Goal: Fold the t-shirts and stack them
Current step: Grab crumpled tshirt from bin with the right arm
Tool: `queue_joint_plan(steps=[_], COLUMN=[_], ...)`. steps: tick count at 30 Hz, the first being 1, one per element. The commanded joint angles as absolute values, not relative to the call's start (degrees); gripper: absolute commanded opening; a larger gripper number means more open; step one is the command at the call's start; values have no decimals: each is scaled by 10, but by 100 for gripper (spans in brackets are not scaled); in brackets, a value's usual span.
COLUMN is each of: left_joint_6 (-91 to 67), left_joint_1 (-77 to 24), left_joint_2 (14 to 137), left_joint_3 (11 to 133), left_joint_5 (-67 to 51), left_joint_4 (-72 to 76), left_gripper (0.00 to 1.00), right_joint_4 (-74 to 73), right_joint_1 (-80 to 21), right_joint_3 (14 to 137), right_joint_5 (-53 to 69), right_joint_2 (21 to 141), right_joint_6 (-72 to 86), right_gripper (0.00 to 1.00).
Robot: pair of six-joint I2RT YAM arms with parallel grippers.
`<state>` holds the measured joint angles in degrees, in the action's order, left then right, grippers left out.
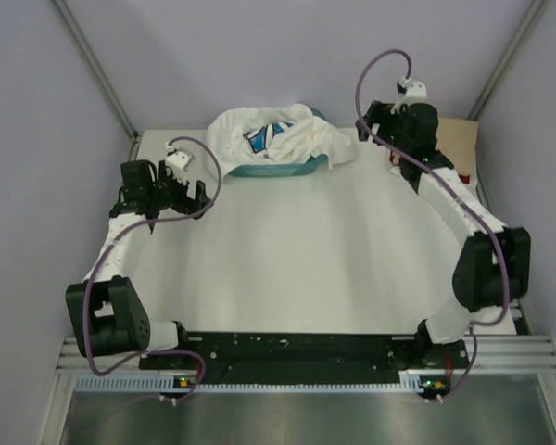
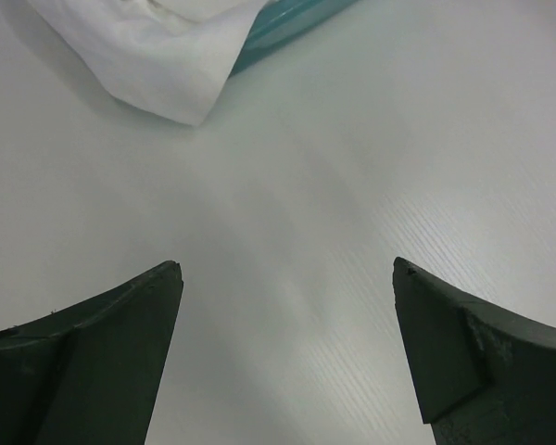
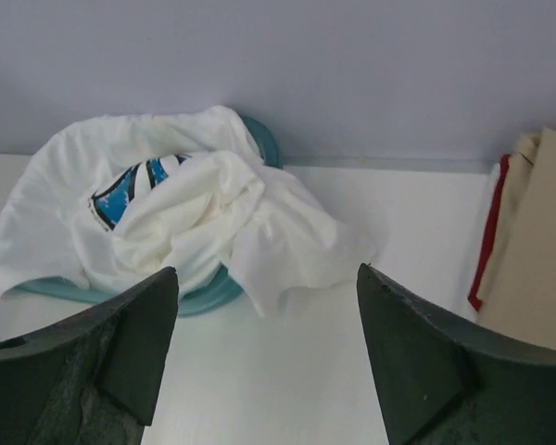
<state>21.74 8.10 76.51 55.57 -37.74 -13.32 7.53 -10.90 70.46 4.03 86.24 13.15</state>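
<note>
Nearest me, my left pincer point(image 2: 287, 269) hangs over bare table point(image 1: 306, 260) with its jaws wide apart, holding nothing. My right pincer point(image 3: 269, 273) is further out on the right side, jaws also apart and empty, looking toward the back wall.

Beyond them, the white t-shirt point(image 3: 213, 213) lies crumpled in and over the teal tub point(image 3: 204, 298), its blue print half buried in the bunched cloth and a flap spilling onto the table. It is not folded.

At the far right corner, the tan t-shirt point(image 3: 537, 250) lies flat on the red t-shirt point(image 3: 486, 241), of which only an edge shows. I judge those 2 folded and stacked, leaving 1 to lift out, fold and add.
</note>
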Motion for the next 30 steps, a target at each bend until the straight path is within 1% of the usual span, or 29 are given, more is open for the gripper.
queue_joint_plan(steps=[1, 2, 3, 4, 5, 8, 10, 13, 16, 17, 19, 20, 21, 22, 23, 24, 27, 30], left_joint_6=[252, 257, 261, 264, 267, 273, 281, 287, 295, 295, 294, 294, 294, 295, 297, 297, 297, 296], left_joint_1=[82, 82, 82, 82, 82, 82, 82, 82, 82, 82, 81, 82, 82, 82, 82, 82, 82, 82], left_joint_2=[778, 778, 780, 780, 783, 790, 794, 797, 802, 804, 808, 808, 809, 809, 809, 809, 807, 806], left_joint_3=[592, 592, 592, 592, 592, 594, 596, 596, 597, 598, 598, 598, 598, 597, 597, 594, 592, 592], left_joint_5=[-393, -394, -395, -395, -401, -406, -416, -424, -425, -422, -412, -406, -398, -395, -393, -394, -398, -394], left_joint_4=[-198, -201, -205, -206, -207, -217, -221, -225, -226, -227, -225, -225, -224, -224, -224, -224, -223, -221], left_gripper=[99, 99, 99, 99, 99, 99, 99, 99, 99, 99, 99, 99, 99, 99, 99, 99, 99, 99], right_joint_4=[-63, -102, -125, -134, -133, -96, -71, -59, -18, -11, -4, -4, -4, 11, 11, 8, 4, 2], right_joint_1=[-114, -114, -113, -113, -111, -104, -103, -99, -100, -100, -99, -100, -98, -99, -98, -97, -92, -91], right_joint_3=[902, 958, 1006, 1032, 1051, 1094, 1124, 1151, 1142, 1141, 1140, 1142, 1143, 1144, 1144, 1143, 1133, 1149], right_joint_5=[99, 101, 101, 94, 71, 29, 20, 34, 71, 76, 87, 97, 110, 118, 120, 114, 92, 89], right_joint_2=[1062, 1112, 1151, 1189, 1215, 1269, 1302, 1344, 1379, 1389, 1405, 1411, 1412, 1412, 1406, 1396, 1351, 1304], right_joint_6=[156, 182, 208, 243, 277, 338, 346, 365, 394, 402, 418, 425, 427, 428, 424, 420, 402, 365], right_gripper=[71, 71, 74, 81, 85, 86, 86, 86, 85, 82, 70, 54, 46, 26, 8, 0, 0, 0])
